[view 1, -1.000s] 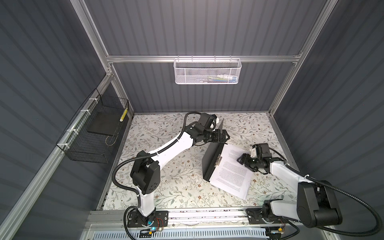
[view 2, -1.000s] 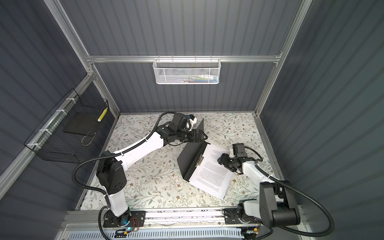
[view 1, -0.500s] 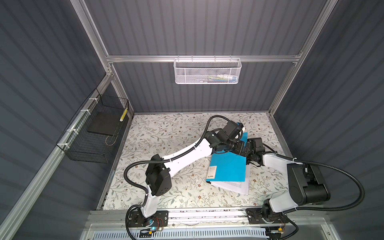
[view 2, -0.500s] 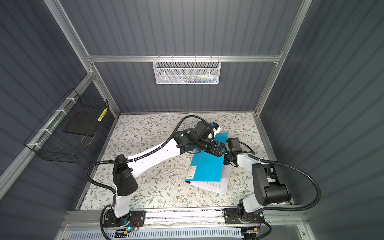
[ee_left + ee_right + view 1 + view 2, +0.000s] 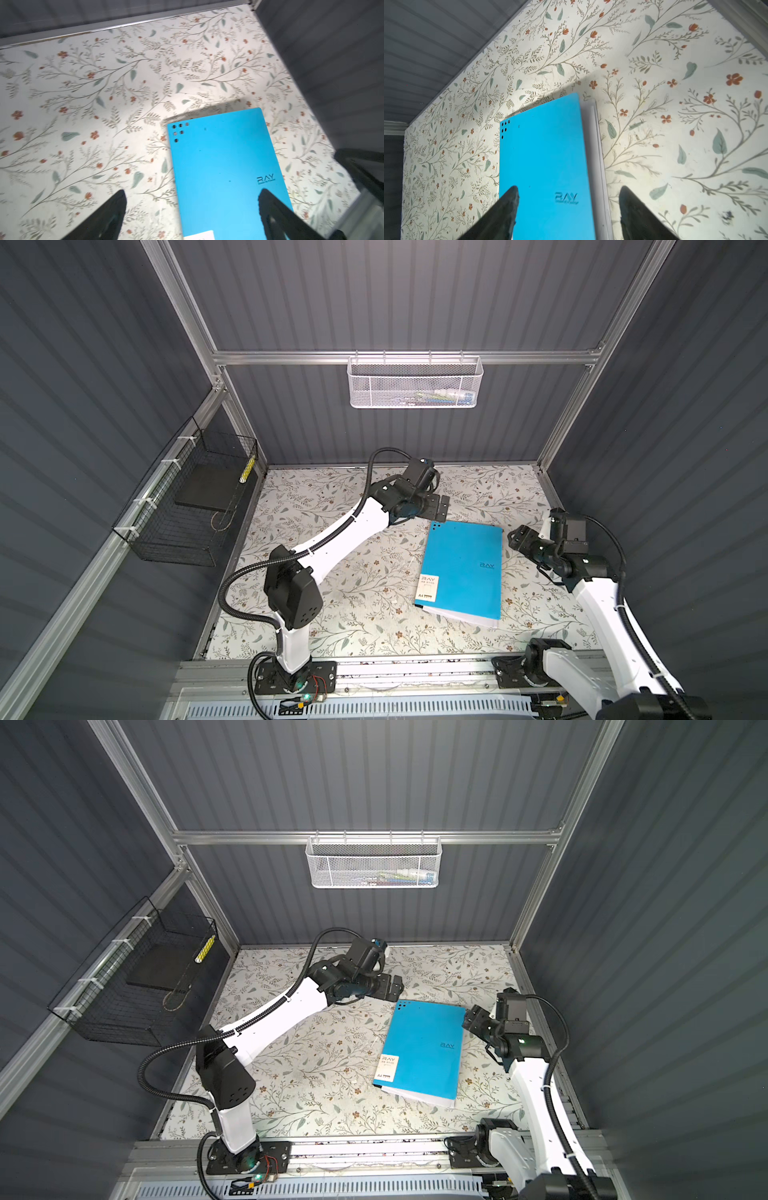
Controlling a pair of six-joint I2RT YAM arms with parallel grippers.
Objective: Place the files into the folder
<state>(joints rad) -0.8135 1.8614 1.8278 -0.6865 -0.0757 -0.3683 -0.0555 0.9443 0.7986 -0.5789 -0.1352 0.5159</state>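
The files peek out white at the near edge of the shut blue folder, lying flat on the table. It looks thin, light, bendy and slippy, so an edge pinch seems best. The right gripper beside it and the left gripper behind it both have jaws apart, holding nothing.

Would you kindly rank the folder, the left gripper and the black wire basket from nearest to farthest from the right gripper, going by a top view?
From the right gripper, in a top view:
1. folder: right beside it, flat on the table.
2. left gripper: past the folder's far corner.
3. black wire basket: hung on the left wall.
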